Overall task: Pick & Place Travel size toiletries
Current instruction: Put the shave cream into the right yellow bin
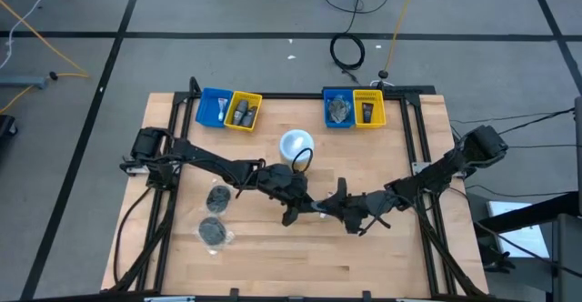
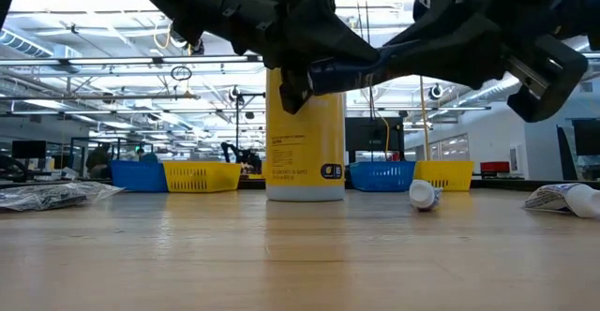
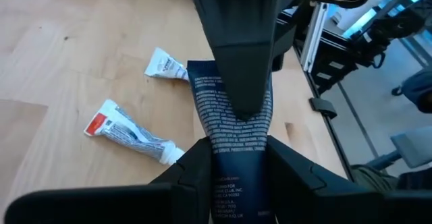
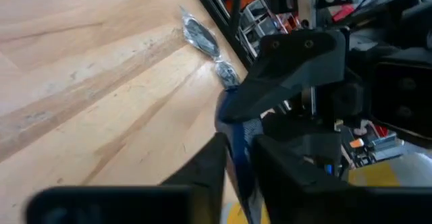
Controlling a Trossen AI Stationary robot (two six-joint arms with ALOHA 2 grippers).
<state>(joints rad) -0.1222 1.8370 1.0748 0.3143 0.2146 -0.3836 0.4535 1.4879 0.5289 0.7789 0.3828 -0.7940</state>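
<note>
A dark blue tube with white print (image 3: 236, 126) hangs in the air over the middle of the table, between both grippers. My left gripper (image 1: 296, 202) is shut on one end and my right gripper (image 1: 343, 211) on the other. In the low view the tube (image 2: 342, 69) shows well above the wood. Two small white tubes (image 3: 165, 65) (image 3: 131, 133) lie flat on the table below. Two dark clear-wrapped discs (image 1: 218, 196) (image 1: 214, 232) lie toward the table's left; the right wrist view shows both discs, one partly hidden. My left gripper pinches the dark blue tube between its two fingers at the end nearest its wrist (image 3: 236, 173), the fingers lying along the tube. The tube is lifted clear of the table. My right gripper pinches the tube's other, flat-edged end (image 3: 202, 72); one finger (image 3: 239, 69) covers its printed face. In its own view the tube (image 4: 236, 140) runs between its fingers.
A yellow cup with a white lid (image 1: 296, 145) stands just behind the grippers. Two blue and yellow bin pairs (image 1: 227, 109) (image 1: 355, 108) sit at the far edge with items inside. Bare wood lies toward the near edge.
</note>
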